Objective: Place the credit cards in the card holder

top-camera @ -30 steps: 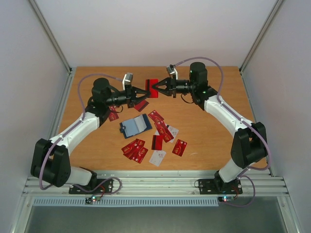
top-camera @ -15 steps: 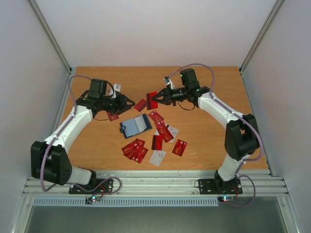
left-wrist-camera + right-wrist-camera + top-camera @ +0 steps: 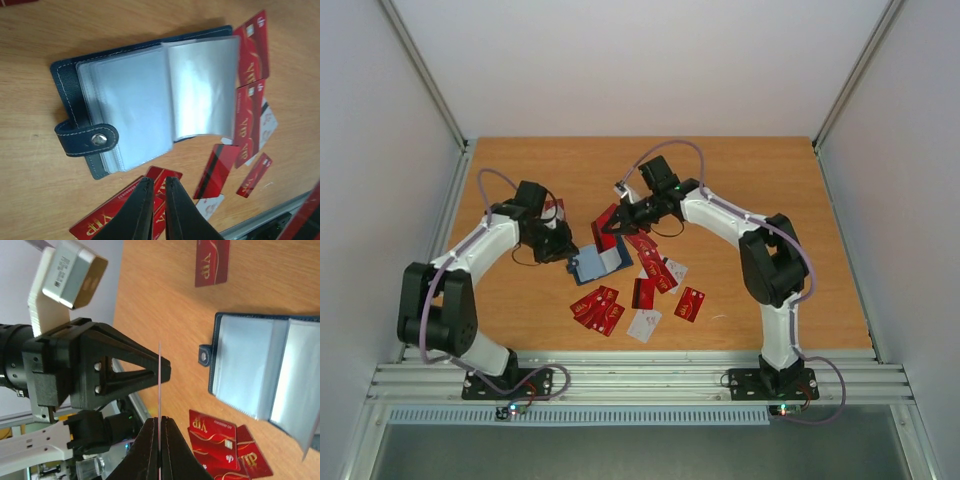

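Two pairs of jaws are mine. My left gripper (image 3: pixel 157 181), nearly closed and empty, hangs just short of the open card holder (image 3: pixel 135 95). My right gripper (image 3: pixel 159 421) pinches one red credit card (image 3: pixel 159 375) edge-on, with the holder below it.

An orange-brown wooden surface (image 3: pixel 520 310) sits inside a booth of 3 plain white walls (image 3: pixel 650 60), evenly lit, with only soft shadows. 2 slanted aluminium posts (image 3: pixel 423 70) mark the back corners. Grooved aluminium rails (image 3: pixel 650 378) run along the near edge, followed by a ribbed white strip (image 3: pixel 620 415) and a flat grey area (image 3: pixel 620 455).
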`<state>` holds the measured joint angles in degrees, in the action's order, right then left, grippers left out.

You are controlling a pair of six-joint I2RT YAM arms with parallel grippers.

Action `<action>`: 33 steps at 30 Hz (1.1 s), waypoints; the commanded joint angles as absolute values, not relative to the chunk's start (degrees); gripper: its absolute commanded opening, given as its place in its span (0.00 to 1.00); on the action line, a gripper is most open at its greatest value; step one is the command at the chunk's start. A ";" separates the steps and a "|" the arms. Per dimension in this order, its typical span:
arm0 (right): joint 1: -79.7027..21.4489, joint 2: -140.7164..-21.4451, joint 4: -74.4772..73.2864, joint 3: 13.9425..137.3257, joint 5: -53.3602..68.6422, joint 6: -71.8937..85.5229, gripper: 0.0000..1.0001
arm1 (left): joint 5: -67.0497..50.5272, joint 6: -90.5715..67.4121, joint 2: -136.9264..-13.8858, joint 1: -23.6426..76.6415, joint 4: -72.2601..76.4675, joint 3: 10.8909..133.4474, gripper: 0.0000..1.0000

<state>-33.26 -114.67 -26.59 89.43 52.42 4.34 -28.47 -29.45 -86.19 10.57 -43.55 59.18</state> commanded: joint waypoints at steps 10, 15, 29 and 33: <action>-33.73 -123.83 -31.58 97.53 48.49 -1.49 0.01 | -31.95 -25.29 -94.64 14.10 -42.48 64.20 0.13; -33.72 -126.25 -32.63 98.92 48.23 -2.87 0.01 | -30.40 -25.41 -98.94 15.55 -43.98 66.11 0.15; -33.74 -128.50 -32.65 96.61 46.13 -7.17 0.01 | -21.92 -22.19 -103.42 14.82 -47.55 65.86 0.10; -33.75 -128.99 -30.95 95.34 45.79 -7.38 0.01 | -21.19 -21.22 -104.56 14.76 -47.57 65.70 0.09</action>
<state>-33.50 -127.48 -32.51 96.51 46.70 -5.54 -23.27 -23.40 -102.83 15.09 -46.44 65.10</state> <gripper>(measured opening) 0.015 0.090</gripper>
